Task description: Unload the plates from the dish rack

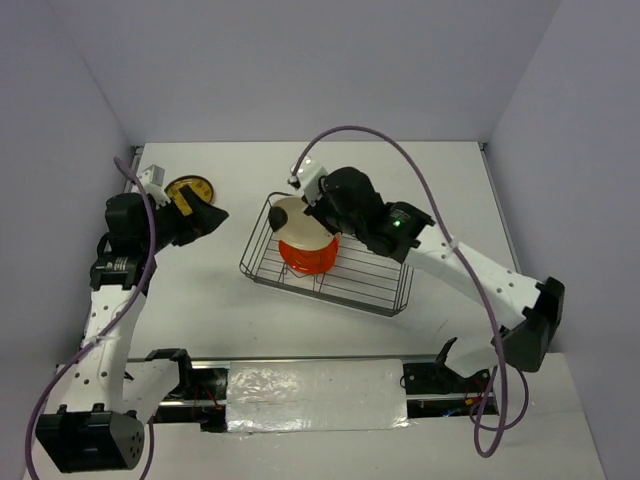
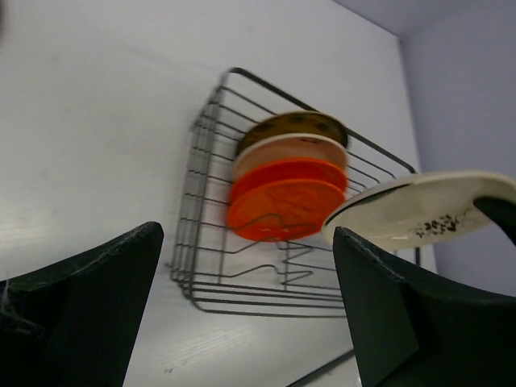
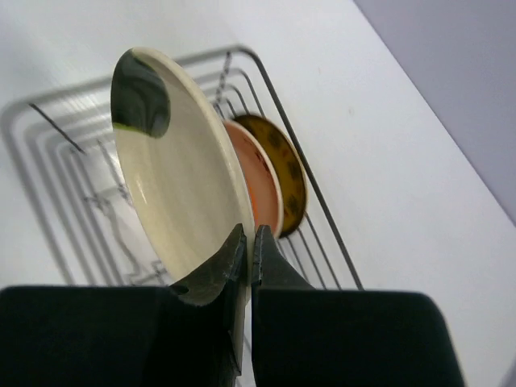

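The dark wire dish rack [image 1: 380, 280] sits mid-table. My right gripper [image 1: 318, 212] is shut on the rim of a cream plate [image 1: 290, 215], which stands on edge over the rack's left end. In the right wrist view the jaws [image 3: 250, 242] pinch that cream plate [image 3: 177, 169]. An orange plate [image 3: 262, 189] and a dark yellow patterned plate [image 3: 286, 173] stand behind it in the rack [image 3: 56, 201]. An orange-red plate [image 1: 308, 255] shows in the rack from above. My left gripper [image 1: 205, 220] is open and holds nothing, left of the rack, with its fingers [image 2: 81, 306] spread wide.
A yellow patterned plate [image 1: 190, 188] lies flat on the table at the far left, just behind my left gripper. The left wrist view looks at the rack [image 2: 205, 161], its orange-red plates [image 2: 286, 210] and the raised cream plate [image 2: 419, 214]. White walls close in the table.
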`<state>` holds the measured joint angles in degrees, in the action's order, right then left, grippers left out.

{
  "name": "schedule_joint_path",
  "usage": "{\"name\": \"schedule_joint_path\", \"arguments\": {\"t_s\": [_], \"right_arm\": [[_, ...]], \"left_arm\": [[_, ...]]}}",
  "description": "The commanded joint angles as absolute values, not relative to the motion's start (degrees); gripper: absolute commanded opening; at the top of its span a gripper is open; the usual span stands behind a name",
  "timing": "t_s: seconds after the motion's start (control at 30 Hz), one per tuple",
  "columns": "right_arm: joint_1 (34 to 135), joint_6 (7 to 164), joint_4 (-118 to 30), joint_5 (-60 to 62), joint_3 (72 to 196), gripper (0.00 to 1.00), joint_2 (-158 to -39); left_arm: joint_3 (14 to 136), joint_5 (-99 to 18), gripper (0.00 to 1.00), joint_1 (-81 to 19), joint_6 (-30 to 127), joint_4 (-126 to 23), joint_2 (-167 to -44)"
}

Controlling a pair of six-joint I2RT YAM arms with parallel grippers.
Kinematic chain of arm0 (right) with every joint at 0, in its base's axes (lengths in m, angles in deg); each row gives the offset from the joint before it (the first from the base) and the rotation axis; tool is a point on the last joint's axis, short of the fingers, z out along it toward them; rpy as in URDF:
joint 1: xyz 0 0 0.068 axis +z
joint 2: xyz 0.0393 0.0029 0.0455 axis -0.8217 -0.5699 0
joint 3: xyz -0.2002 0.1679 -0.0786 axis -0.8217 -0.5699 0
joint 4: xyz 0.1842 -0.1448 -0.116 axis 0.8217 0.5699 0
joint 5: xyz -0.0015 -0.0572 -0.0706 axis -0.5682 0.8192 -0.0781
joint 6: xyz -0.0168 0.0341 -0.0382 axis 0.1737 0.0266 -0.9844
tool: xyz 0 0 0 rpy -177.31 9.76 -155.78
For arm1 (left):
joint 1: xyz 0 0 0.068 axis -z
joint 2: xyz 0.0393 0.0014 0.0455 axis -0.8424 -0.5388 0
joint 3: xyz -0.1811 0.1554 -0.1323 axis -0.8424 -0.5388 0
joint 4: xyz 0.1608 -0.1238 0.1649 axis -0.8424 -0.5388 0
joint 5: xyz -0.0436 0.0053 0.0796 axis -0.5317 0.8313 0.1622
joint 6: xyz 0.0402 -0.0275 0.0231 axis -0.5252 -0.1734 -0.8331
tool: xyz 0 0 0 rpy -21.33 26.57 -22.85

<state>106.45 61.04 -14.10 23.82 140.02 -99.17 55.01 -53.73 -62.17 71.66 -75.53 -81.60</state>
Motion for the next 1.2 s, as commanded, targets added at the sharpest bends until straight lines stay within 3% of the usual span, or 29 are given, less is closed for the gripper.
{"name": "schedule_joint_path", "arguments": {"t_s": [0.0,0.23,0.3,0.37,0.4,0.43,0.47,0.5,0.53,0.57,0.63,0.77,0.97,1.17], "right_arm": [[106.49,70.15,-16.17,15.17,145.47,0.0,-94.76],[102.37,83.1,-19.5,-3.47,147.41,0.0,-94.32],[101.93,84.77,-21.0,-6.82,147.23,0.0,-94.23],[101.49,86.09,-21.88,-8.14,147.58,0.0,-94.49],[101.22,86.62,-22.23,-9.1,147.58,0.0,-94.67],[100.53,87.14,-22.58,-9.11,147.24,0.05,-94.67],[100.17,88.45,-23.37,-8.76,146.88,0.19,-94.76],[99.56,89.16,-23.55,-7.19,146.62,0.39,-94.76],[97.81,90.04,-23.55,-5.96,146.1,0.89,-94.84],[97.18,91.62,-23.03,-4.73,145.74,1.0,-94.85],[96.04,91.38,-21.89,0.8,144.69,1.0,-94.76],[96.04,86.98,-19.25,5.56,143.72,1.0,-95.9],[95.95,83.81,-18.01,5.83,141.88,1.0,-97.31],[96.47,78.98,-17.84,3.36,141.69,1.0,-100.72]], "left_arm": [[53.39,-71.76,1.0,-58.82,72.51,-60.84,-80.35],[55.06,-70.91,0.99,-51.51,71.38,-58.1,-81.57],[54.44,-72.74,0.92,-51.33,71.9,-55.83,-81.84],[53.57,-74.15,0.6,-51.33,72.95,-54.41,-81.93],[53.56,-73.37,0.36,-51.33,73.04,-55.19,-82.02],[53.82,-69.8,0.01,-51.33,72.7,-56.59,-82.19],[54.52,-67.5,0.0,-51.33,72.52,-58.17,-82.19],[54.7,-64.6,0.0,-51.33,72.87,-61.84,-82.11],[54.88,-56.31,0.0,-51.42,74.26,-63.97,-82.02],[55.32,-51.09,0.0,-51.51,75.32,-66.6,-81.93],[55.06,-34.71,0.0,-52.73,80.58,-75.38,-81.32],[47.7,-25.57,0.0,-61.86,91.04,-81.92,-77.28],[37.4,-22.39,0.0,-68.12,97.56,-78.85,-71.74],[29.75,-23.61,0.08,-68.3,97.65,-70.33,-79.37]]}}
